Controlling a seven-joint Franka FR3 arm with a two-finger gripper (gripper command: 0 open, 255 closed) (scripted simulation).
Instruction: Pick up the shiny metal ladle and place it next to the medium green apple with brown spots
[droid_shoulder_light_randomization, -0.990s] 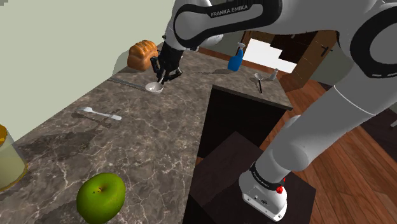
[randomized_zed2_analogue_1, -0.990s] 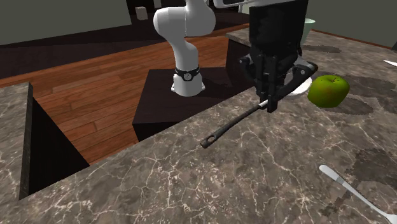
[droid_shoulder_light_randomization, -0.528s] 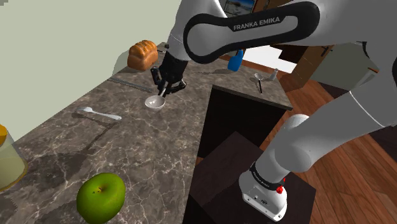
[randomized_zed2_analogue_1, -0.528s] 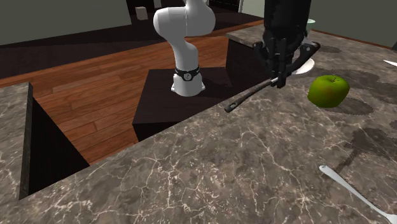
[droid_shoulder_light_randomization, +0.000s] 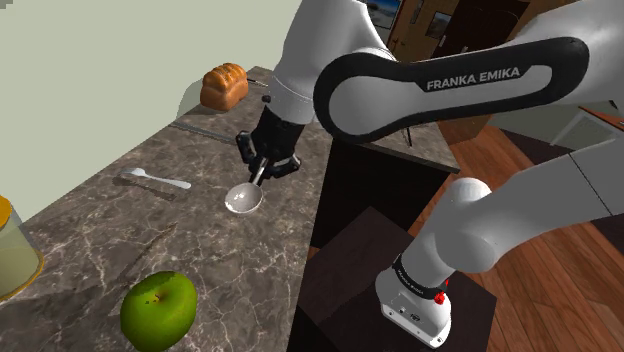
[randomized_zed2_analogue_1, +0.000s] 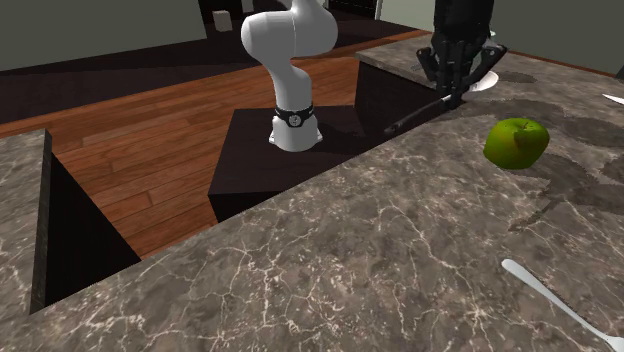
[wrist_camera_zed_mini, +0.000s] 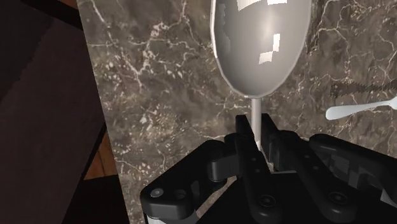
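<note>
Currently the ladle (droid_shoulder_light_randomization: 243, 199) is clasped by the black fingers (droid_shoulder_light_randomization: 260, 170) at the thin neck just behind its bowl. In the wrist view the fingers (wrist_camera_zed_mini: 243, 137) are seen drawn narrow, one pressed to each side of the stem, and the shiny grey bowl (wrist_camera_zed_mini: 261, 44) is shown beyond them over the dark veined stone of the bench (wrist_camera_zed_mini: 159, 76). In the second exterior view the ladle's dark handle (randomized_zed2_analogue_1: 413, 116) is seen slanting down past the fingers (randomized_zed2_analogue_1: 452, 92) and out over the bench's edge on the stand's side, above the black gap there. The ladle is thus carried near that edge, about midway along the bench (droid_shoulder_light_randomization: 120, 230).

The green apple (droid_shoulder_light_randomization: 158, 310) with brown spots is set upright close to the same edge, at the end of the bench nearest the shoulder camera, well apart from the ladle. A small white spoon (droid_shoulder_light_randomization: 155, 179) is laid flat between the ladle and the wall-side edge. A brown loaf (droid_shoulder_light_randomization: 223, 86) is placed at the far corner by the wall. A pale yellow jar (droid_shoulder_light_randomization: 12, 255) is cut off by the frame at the wall-side edge, near the apple's end.
</note>
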